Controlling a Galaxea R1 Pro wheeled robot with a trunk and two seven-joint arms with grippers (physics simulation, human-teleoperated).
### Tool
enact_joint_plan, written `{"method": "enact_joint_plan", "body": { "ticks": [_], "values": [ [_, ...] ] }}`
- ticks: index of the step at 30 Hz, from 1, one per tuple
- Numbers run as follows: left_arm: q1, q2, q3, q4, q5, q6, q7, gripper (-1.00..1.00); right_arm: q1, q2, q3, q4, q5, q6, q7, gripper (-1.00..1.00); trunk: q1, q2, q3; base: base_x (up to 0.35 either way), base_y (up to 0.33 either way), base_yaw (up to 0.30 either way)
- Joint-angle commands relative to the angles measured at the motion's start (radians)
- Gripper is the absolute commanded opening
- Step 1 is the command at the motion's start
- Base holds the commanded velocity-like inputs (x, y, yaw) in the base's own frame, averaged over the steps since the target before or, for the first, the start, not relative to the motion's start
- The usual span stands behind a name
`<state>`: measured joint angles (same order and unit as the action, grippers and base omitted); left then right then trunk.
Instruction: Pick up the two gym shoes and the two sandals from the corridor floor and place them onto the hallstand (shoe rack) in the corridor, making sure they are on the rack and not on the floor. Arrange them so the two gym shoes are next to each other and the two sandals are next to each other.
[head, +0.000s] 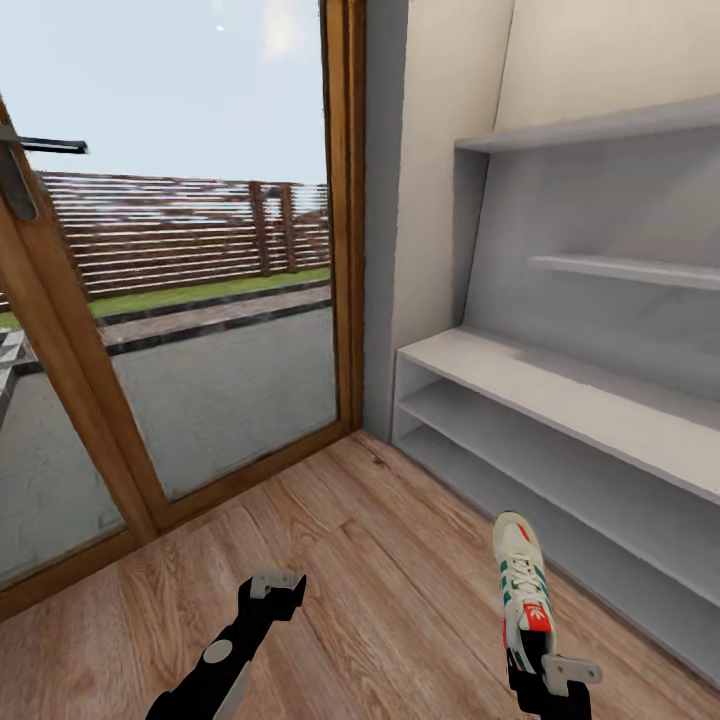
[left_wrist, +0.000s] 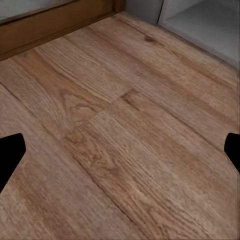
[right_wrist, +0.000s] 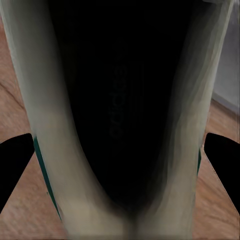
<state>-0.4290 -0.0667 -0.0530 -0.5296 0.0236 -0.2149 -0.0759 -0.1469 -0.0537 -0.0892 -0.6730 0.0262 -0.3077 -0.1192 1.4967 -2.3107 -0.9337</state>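
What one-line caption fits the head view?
Right gripper holds a white green-striped lace-up gym shoe above wood-plank floor, facing the pale-grey hallstand.

Wood-plank corridor floor (head: 380, 560) bare; pale-grey hallstand (head: 560, 400) stands on it, shelves seemingly bare.

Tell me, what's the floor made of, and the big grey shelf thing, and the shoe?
The floor looks like matte wood planks: brown grain and knots show. The hallstand looks like smooth painted board, flat pale grey with no grain; which board, I cannot tell. The gym shoe in the right tool seems white leather or fabric, with laces.
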Motion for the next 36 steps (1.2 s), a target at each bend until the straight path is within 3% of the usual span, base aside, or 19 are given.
{"method": "enact_joint_plan", "body": {
  "ticks": [1,20,36],
  "values": [
    [0.0,0.0,-0.001,0.001,0.002,-0.003,-0.002,1.0,-0.001,0.0,0.0,0.001,0.003,-0.002,-0.003,-1.0,0.0,0.0,0.0,0.0,0.0,-0.256],
    [0.0,0.001,0.001,0.002,0.002,-0.003,-0.002,1.0,-0.001,0.0,0.0,0.001,0.002,-0.002,-0.003,-1.0,0.0,0.0,0.01,0.152,0.165,-0.256],
    [0.0,0.001,-0.001,0.001,0.002,-0.003,-0.002,1.0,-0.001,0.0,0.0,0.0,0.001,-0.002,-0.003,-1.0,0.0,0.0,0.019,0.024,0.021,-0.256]
  ]
}}
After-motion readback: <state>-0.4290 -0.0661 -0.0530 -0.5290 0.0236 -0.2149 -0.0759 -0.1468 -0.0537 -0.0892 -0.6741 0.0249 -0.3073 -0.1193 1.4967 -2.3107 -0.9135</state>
